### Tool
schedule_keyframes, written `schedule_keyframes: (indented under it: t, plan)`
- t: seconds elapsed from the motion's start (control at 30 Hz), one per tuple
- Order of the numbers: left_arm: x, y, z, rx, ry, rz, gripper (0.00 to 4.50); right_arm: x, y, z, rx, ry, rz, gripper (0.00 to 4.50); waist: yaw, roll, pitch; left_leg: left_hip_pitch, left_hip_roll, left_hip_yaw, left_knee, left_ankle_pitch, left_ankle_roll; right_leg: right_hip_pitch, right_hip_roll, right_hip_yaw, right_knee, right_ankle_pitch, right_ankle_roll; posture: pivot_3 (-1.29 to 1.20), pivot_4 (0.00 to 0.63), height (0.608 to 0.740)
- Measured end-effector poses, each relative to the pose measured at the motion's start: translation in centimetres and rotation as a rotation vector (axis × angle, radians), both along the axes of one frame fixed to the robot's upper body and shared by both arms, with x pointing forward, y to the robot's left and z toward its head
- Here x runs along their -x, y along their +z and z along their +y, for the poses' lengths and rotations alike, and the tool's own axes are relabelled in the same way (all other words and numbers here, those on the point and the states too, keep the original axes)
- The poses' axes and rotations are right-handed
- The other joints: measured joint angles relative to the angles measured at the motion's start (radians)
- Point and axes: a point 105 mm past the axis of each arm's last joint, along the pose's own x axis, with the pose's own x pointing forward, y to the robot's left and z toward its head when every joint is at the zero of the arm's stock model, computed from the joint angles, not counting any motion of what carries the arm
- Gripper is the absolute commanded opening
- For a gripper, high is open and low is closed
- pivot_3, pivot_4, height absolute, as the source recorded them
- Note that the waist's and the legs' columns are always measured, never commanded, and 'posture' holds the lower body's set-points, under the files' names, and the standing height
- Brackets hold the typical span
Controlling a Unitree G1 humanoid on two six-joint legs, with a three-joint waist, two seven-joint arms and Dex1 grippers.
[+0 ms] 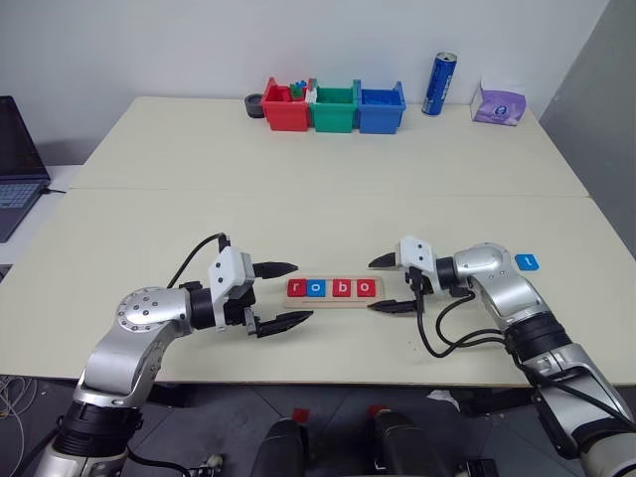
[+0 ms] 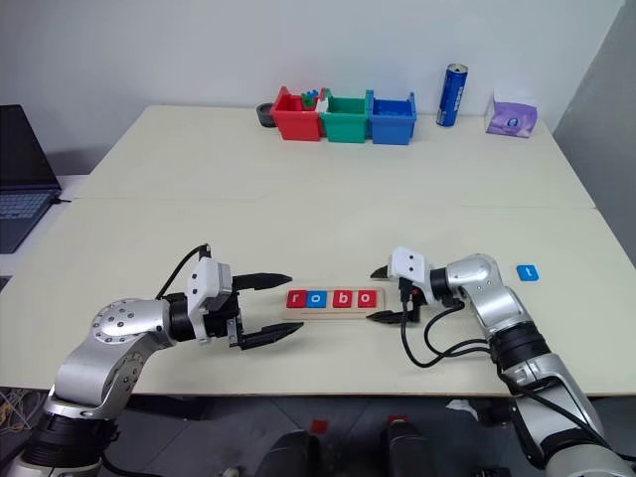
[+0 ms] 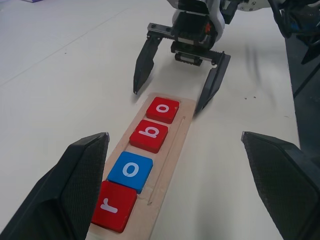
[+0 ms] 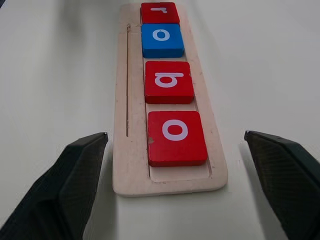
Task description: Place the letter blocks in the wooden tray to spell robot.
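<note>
The wooden tray [image 4: 131,100] lies near the table's front edge. In it sit a red r block [image 1: 295,288], a blue o block [image 1: 316,288], a red b block [image 1: 341,288] and a red o block [image 1: 365,288], reading "robo". A blue letter block [image 1: 527,261] lies alone on the table to the right, beyond my right arm. My left gripper [image 1: 302,291] stands open at the tray's left end, holding nothing. At the right end my right gripper [image 1: 370,286] is open, one finger on each side of the tray's tip, gripping nothing.
Red [image 1: 286,107], green [image 1: 335,107] and blue [image 1: 381,107] bins stand at the back of the table. A blue can [image 1: 438,83] and a purple tissue pack [image 1: 499,103] are to their right. A laptop [image 1: 15,164] sits at the far left.
</note>
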Motion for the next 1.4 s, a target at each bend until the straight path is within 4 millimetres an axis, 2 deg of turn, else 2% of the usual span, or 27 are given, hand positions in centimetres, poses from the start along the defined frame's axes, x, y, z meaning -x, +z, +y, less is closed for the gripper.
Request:
schedule_keyframes:
  t: [0.13,0.23,0.4,0.43,0.6,0.8,1.4]
  plan:
    - [0.0,-0.1,-0.2,0.004,-0.005,0.005,4.5,-0.5,2.3,-0.6,-0.019,-0.024,-0.04,4.47,0.0,0.0,0.0,0.0,0.0,0.0,0.0,0.0,0.0,0.0,0.0,0.0,0.0,0.0,0.0,0.0,0.15,0.74]
    - [-0.1,-0.3,0.0,0.002,0.002,0.009,4.5,-0.6,2.4,-2.0,-0.002,-0.062,-0.041,3.9,0.003,0.0,0.0,0.0,-0.001,0.0,0.0,0.0,0.0,0.0,-0.001,-0.001,0.0,0.0,0.0,0.0,0.15,0.74]
    - [-0.4,-0.2,-0.2,0.009,-0.002,-0.003,4.5,0.0,0.7,-3.2,0.019,-0.082,-0.004,2.08,0.001,0.0,0.0,0.0,-0.001,0.0,0.0,0.0,0.0,0.0,-0.001,0.0,0.0,0.0,0.0,0.0,0.15,0.74]
    - [-0.5,-0.2,-0.3,0.009,-0.004,-0.002,4.5,0.1,0.5,-3.2,0.02,-0.083,0.0,1.86,0.0,0.0,0.0,0.0,-0.001,0.0,0.0,0.0,0.0,0.0,0.0,0.0,0.0,0.0,0.0,0.0,0.15,0.74]
    - [-0.5,-0.3,-0.5,0.005,-0.021,0.0,4.5,0.2,0.5,-3.0,0.02,-0.076,-0.023,0.07,-0.003,0.0,0.0,0.0,-0.001,0.0,0.0,0.0,0.0,0.0,0.001,0.0,0.0,0.0,0.0,0.0,0.15,0.74]
    - [-0.4,-0.4,-0.8,0.001,-0.04,-0.001,4.5,0.7,-0.3,-1.5,0.021,-0.036,-0.029,0.02,-0.002,0.0,0.0,0.0,-0.001,0.0,0.0,0.0,0.0,0.0,0.001,0.0,0.0,0.0,0.0,0.0,0.15,0.74]
    - [0.0,-1.0,-0.6,-0.004,-0.021,0.013,4.5,0.8,-1.2,0.1,0.035,0.008,-0.057,0.02,-0.001,0.0,0.0,0.0,0.0,0.0,0.0,0.0,0.0,0.0,0.001,0.0,0.0,0.0,0.0,0.0,0.15,0.74]
